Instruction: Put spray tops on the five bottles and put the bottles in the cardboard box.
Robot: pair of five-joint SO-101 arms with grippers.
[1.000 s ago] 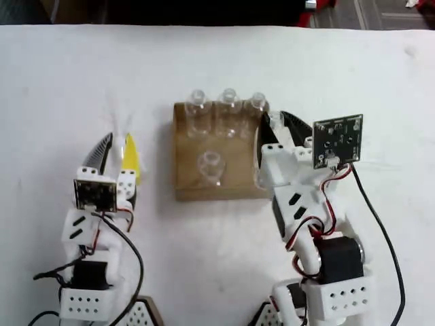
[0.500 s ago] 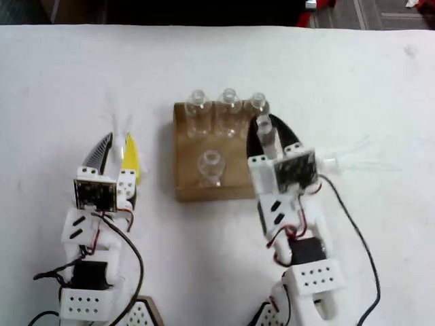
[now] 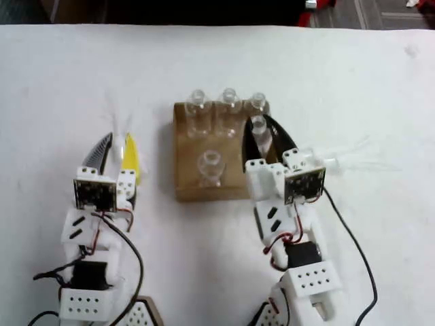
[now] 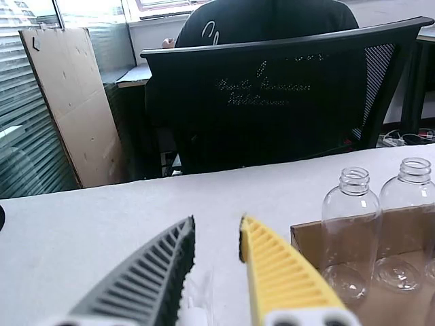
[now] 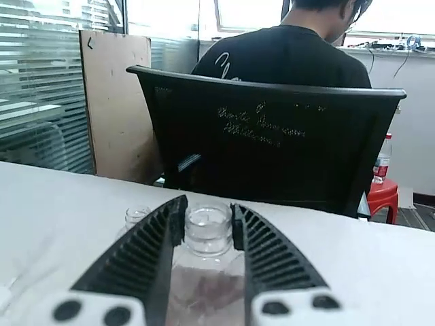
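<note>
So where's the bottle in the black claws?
In the high view the bottle sits in the right gripper at the cardboard box's right side, near the back row's rightmost bottle.

Black mesh chair (image 5: 272,156) behind white table (image 3: 68,68); cardboard sheet (image 4: 71,109) leaning upright.

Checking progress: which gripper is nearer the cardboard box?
Right. The right gripper holds a bottle at the cardboard box's right side; the left gripper sits apart, off the box's left side.

Each arm: white housings (image 3: 85,304) with slots and round holes, black motor (image 3: 301,255), bare circuit board (image 3: 304,185) at the wrist, red wires (image 3: 277,242), black cable (image 3: 358,248). Left gripper (image 3: 118,137): one grey ribbed finger (image 4: 146,278), one yellow finger (image 4: 279,272). Right gripper (image 3: 262,123): both fingers (image 5: 139,255) black, ribbed.
</note>
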